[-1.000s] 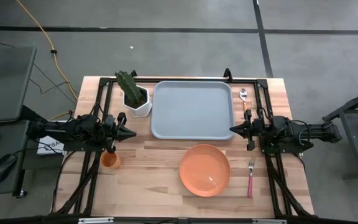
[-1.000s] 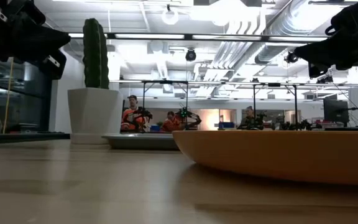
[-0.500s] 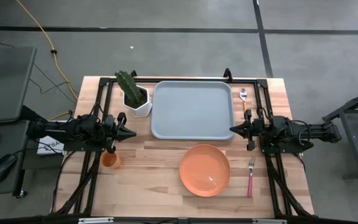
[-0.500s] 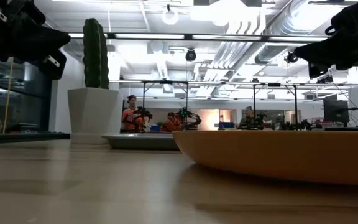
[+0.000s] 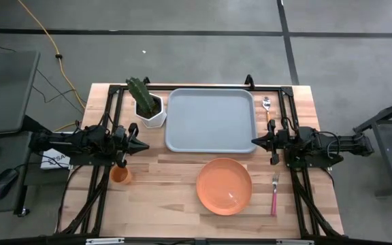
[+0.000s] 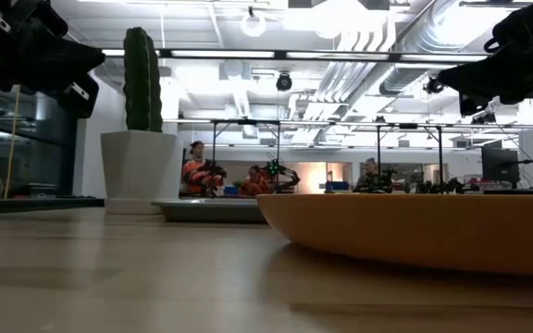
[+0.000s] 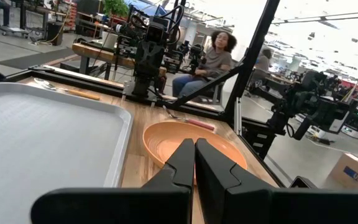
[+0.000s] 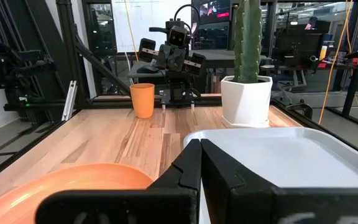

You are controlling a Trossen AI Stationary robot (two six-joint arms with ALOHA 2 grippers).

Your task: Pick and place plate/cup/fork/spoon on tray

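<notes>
The orange plate (image 5: 224, 186) lies on the table near its front, just in front of the pale blue-grey tray (image 5: 211, 120). The small orange cup (image 5: 120, 175) stands upright at the left. The pink-handled fork (image 5: 274, 194) lies right of the plate. The spoon (image 5: 267, 106) lies right of the tray. My left gripper (image 5: 146, 145) is shut and empty, above the table left of the tray. My right gripper (image 5: 253, 141) is shut and empty, at the tray's right edge.
A white pot with a green cactus (image 5: 146, 105) stands at the tray's far left corner. A black frame (image 5: 114, 88) runs along the table's sides. People sit at other robot stations beyond the table (image 6: 197, 171).
</notes>
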